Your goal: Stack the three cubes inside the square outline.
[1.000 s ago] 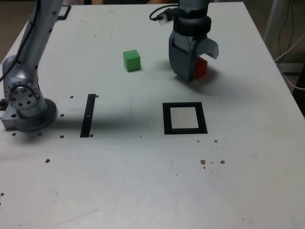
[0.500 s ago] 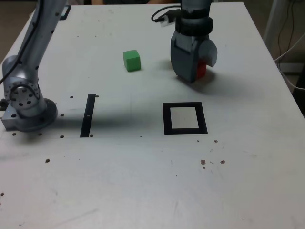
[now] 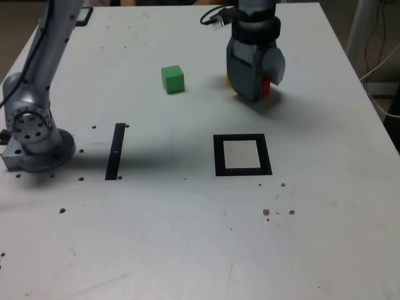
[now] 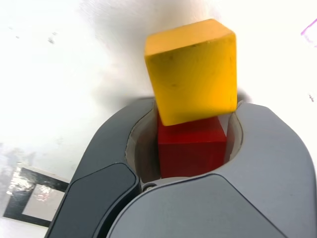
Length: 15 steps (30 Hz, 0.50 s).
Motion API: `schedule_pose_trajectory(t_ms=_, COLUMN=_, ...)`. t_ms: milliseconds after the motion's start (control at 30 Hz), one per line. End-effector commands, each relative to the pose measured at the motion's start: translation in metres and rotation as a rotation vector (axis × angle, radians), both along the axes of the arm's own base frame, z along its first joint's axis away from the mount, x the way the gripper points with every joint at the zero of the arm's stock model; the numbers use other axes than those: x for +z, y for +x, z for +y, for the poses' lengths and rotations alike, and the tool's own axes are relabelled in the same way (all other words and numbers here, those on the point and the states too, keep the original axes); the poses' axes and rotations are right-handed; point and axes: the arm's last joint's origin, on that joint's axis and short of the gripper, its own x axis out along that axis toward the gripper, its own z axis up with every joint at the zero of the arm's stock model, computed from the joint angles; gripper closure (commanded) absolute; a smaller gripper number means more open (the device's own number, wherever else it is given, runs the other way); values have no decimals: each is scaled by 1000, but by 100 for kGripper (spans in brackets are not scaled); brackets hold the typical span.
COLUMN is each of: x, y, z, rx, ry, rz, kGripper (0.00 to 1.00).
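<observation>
Jaws of the gripper [image 4: 190, 144] sat tight around the red cube [image 4: 192, 145], the yellow cube [image 4: 192, 70] touching it beyond; green cube [image 3: 172, 79] lay apart.

Matt painted yellow cube [image 4: 190, 74], smooth grey plastic-looking jaws, scuffed pale matt table [image 3: 187, 237].

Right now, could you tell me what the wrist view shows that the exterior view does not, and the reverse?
Only the wrist view shows the yellow cube whole, touching the red cube, which sits between the jaws of the claw; the exterior view gives just a yellow sliver and a red edge beside the claw. Only the exterior view shows the green cube, the black strip and the arm's base. Both show the claw, the red cube, and the square outline, empty.
</observation>
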Motion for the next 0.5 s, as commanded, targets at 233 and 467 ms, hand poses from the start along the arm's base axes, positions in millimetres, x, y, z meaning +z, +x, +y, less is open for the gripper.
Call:
schedule_pose_trajectory(t_ms=233, x=29, y=-14, z=-42, rx=-55, ry=76, rz=-35, kGripper=95)
schedule_pose_trajectory(t_ms=467, x=43, y=-18, z=-88, rx=-213, ry=88, rz=-52, kGripper=93)
